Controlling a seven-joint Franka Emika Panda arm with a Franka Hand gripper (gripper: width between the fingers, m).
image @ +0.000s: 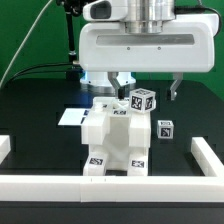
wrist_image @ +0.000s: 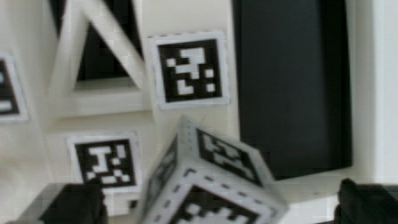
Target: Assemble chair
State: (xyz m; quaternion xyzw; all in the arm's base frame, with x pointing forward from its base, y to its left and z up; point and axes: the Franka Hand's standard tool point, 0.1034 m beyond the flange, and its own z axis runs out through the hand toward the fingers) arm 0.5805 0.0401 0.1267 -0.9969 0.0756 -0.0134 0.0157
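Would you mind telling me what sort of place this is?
Likely a robotics lab workcell: a black table fenced by white bars, tagged white parts, and a robot gripper overhead.

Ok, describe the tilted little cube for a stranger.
Find the chunky white plastic chair stack. At its top, on the exterior view's right, sits a small white tagged cube. Unlike the second cube on the black table, it's raised and tilted.
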